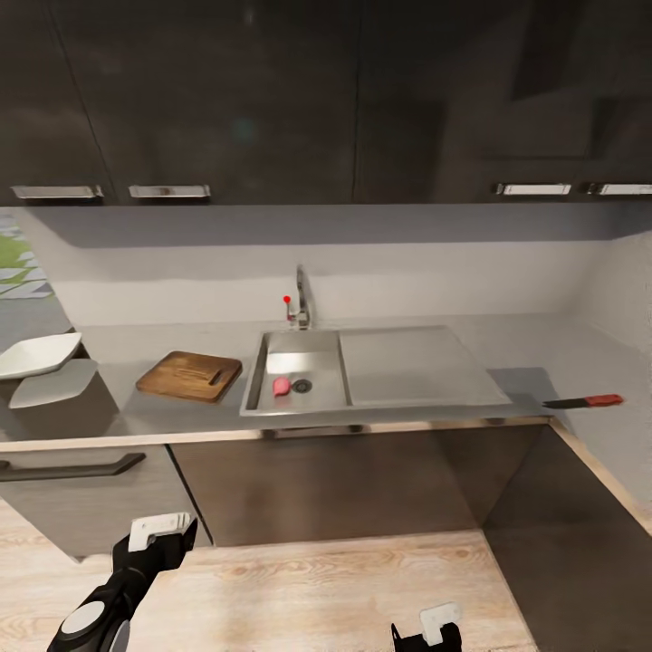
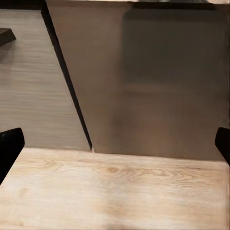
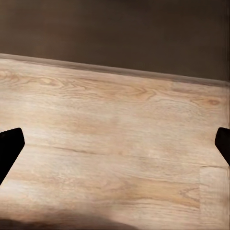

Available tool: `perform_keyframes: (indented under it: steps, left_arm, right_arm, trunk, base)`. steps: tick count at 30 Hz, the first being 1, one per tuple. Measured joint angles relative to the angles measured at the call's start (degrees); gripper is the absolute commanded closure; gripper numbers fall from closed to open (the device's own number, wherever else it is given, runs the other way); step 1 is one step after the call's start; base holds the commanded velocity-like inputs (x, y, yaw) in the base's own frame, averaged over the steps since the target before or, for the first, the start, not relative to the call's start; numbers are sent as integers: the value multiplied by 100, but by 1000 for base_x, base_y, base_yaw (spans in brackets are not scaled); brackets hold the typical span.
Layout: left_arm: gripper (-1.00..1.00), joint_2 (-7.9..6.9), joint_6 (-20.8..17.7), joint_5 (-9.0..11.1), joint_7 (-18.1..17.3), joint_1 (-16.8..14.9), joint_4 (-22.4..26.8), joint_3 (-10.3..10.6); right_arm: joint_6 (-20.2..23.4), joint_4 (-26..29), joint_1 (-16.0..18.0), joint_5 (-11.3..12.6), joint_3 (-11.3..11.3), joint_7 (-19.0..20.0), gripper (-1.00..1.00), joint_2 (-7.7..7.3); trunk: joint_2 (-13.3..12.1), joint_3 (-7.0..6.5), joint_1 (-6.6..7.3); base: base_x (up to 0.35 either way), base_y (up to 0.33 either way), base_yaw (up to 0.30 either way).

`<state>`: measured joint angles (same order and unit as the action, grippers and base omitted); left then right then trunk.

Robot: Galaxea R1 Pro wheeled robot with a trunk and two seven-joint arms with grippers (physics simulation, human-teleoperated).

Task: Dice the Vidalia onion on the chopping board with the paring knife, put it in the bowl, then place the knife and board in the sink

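Both grippers hang low over the wooden floor with fingers spread wide, holding nothing: left gripper, right gripper. Well ahead of and above both, a small pinkish item, probably the onion, lies in the sink beside the drain. The chopping board lies beyond the left gripper on the countertop; the paring knife lies beyond the right gripper, to its outer side.

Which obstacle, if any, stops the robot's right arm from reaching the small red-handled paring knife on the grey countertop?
Probably none: the paring knife lies uncovered near the countertop edge. The open right gripper hangs low over the floor, so it must rise first.
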<state>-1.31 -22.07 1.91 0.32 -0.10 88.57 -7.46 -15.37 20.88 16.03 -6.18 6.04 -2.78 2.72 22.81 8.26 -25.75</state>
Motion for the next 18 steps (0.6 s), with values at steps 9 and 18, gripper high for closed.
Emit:
perform_keyframes:
  steps: [9,18]
  left_arm:
    - [-100,1,0,0,0,1,-1,1]
    - [-100,1,1,0,-5,1,0,0]
  right_arm:
    - [9,0,0,0,-1,0,-100,0]
    - [10,0,0,0,5,-7,-100,7]
  trunk:
    - [0,0,0]
    - [-1,0,0]
  base:
    - [-8,-294,-76]
    - [0,-278,-9]
